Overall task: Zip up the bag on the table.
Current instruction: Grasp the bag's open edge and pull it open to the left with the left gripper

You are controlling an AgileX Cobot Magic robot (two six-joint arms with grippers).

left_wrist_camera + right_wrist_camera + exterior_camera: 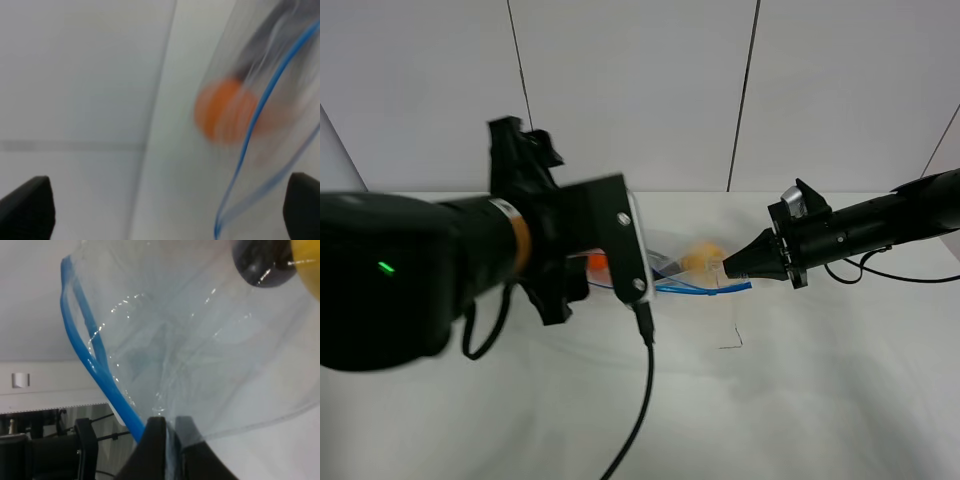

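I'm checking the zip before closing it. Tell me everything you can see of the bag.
The bag is clear, glossy plastic with a blue zipper strip along one edge; the strip's two tracks gape apart along one stretch, so it is not fully zipped. An orange fruit, a dark fruit and a yellow fruit show through. The right pincer is shut on its film beside the strip; the open left pincer does not grip it.

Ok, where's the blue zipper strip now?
In the high view, the blue zipper strip runs near centre, just below the right gripper, which pinches the bag beside it.
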